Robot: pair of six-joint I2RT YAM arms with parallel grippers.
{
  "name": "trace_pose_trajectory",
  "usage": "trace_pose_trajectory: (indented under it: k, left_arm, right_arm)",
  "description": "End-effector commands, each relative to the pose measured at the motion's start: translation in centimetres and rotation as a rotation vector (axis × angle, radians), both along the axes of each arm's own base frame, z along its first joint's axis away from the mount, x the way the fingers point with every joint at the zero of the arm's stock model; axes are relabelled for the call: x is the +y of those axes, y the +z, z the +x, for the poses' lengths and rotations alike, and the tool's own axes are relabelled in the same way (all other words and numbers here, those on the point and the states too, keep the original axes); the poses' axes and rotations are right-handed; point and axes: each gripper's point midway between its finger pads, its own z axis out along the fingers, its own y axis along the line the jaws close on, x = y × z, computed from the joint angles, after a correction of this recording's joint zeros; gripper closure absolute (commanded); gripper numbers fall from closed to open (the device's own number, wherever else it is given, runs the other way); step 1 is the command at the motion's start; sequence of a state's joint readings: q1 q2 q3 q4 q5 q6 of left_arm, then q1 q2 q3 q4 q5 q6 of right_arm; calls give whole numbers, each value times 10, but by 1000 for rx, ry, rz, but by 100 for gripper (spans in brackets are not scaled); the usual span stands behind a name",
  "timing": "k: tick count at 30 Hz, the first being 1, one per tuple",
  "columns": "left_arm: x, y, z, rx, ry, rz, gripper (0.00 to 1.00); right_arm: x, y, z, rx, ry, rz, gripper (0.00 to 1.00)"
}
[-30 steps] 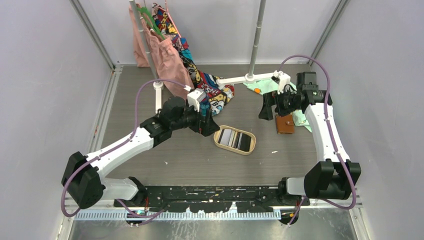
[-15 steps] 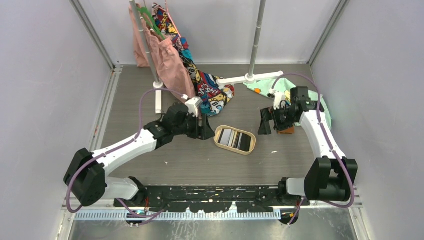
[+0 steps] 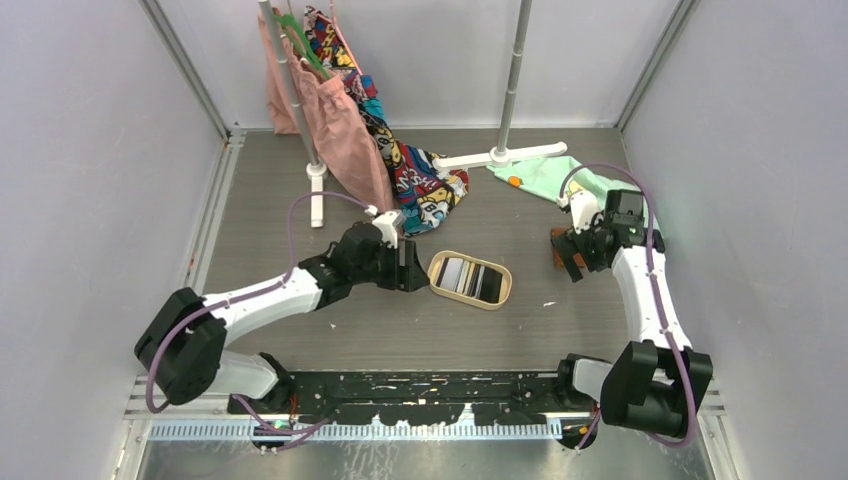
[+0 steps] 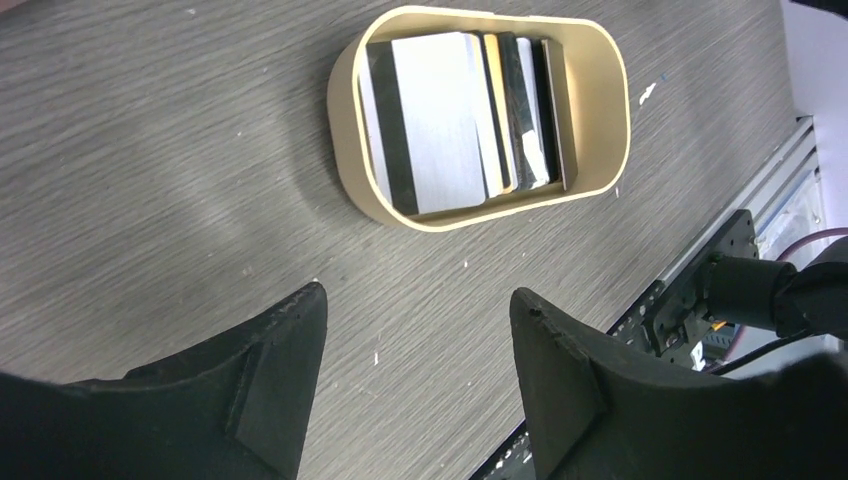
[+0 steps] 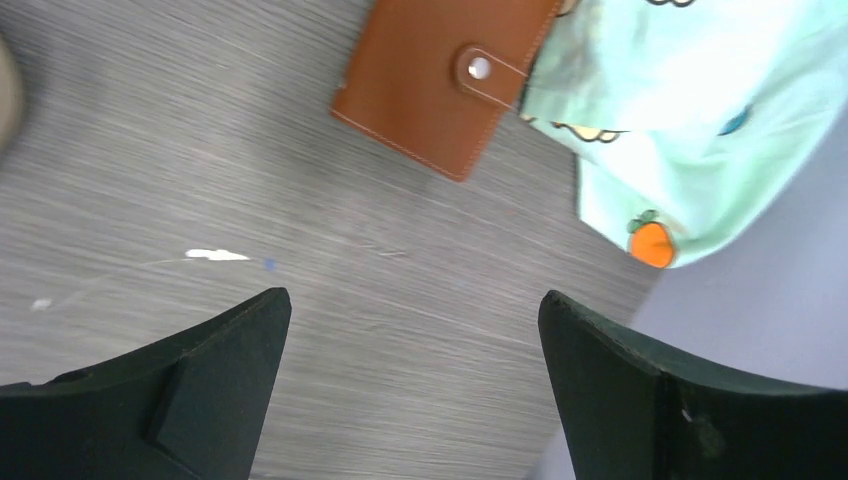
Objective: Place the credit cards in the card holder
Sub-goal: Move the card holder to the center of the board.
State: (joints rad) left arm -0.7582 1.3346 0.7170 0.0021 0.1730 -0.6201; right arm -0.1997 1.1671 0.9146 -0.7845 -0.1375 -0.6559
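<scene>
The credit cards lie stacked and fanned in an oval tan tray, mostly grey, black and white with a yellow edge. My left gripper is open just short of the tray, with only bare table between its fingers. In the top view that gripper sits at the left end of the tray. The brown leather card holder lies closed with its snap tab fastened, one edge against a mint cloth. My right gripper is wide open and empty, a little short of it. From above, the right gripper covers most of the card holder.
A white clothes stand crosses the back of the table, with pink and patterned garments hanging to the table behind the left arm. The mint cloth lies at the back right. The right wall is close to the right arm.
Both arms have lowered and drawn nearer. The left gripper came down beside the tray and narrowed a little. The right gripper swung right, over the card holder.
</scene>
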Motion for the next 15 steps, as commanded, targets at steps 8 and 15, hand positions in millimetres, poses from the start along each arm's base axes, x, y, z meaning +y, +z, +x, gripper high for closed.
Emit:
trace_pose_trajectory:
  k: [8, 15]
  left_arm:
    - [-35, 16, 24, -38, -23, -80, 34]
    - [-37, 9, 26, -29, -29, -67, 35]
  right_arm:
    - [-76, 23, 53, -89, 177, -501, 0]
    - [-82, 56, 96, -182, 78, -437, 1]
